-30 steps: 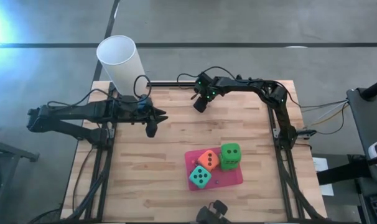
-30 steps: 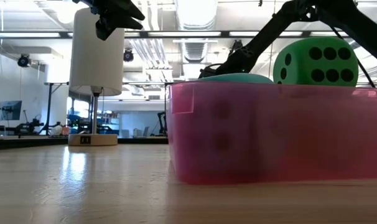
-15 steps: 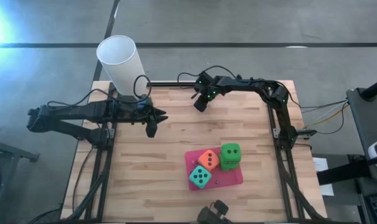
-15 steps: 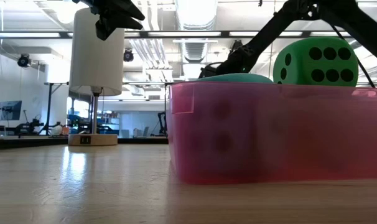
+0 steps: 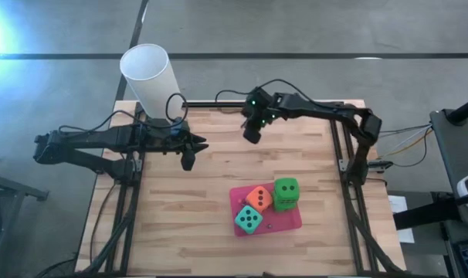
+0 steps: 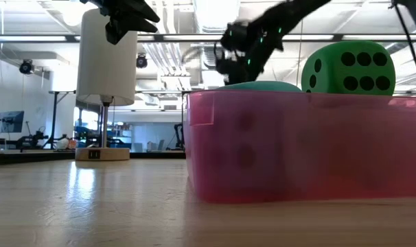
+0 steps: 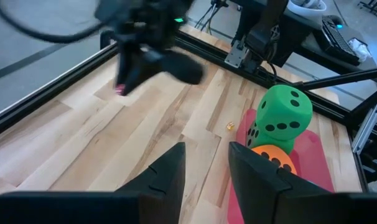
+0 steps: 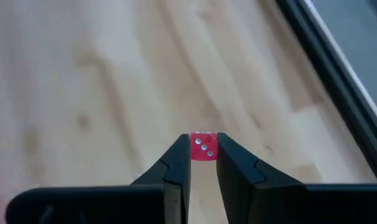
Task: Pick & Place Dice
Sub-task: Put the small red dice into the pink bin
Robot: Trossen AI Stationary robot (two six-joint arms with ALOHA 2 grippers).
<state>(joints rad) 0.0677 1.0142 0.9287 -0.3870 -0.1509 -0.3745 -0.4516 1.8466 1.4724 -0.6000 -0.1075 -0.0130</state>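
Red die (image 8: 203,148) between the right claw's (image 8: 203,163) fingertips, above the table.

A small translucent red die with white pips (image 8: 203,149) is sitting pinched between the fingertips of the right gripper (image 8: 203,142), a three-pip face showing. Well apart from those fingers, four soft foam cubes with dark pips are clustering together: an orange die (image 5: 258,198), a teal die (image 5: 249,221) touching it, and a green die (image 5: 286,188) resting atop a second green die (image 7: 260,134).
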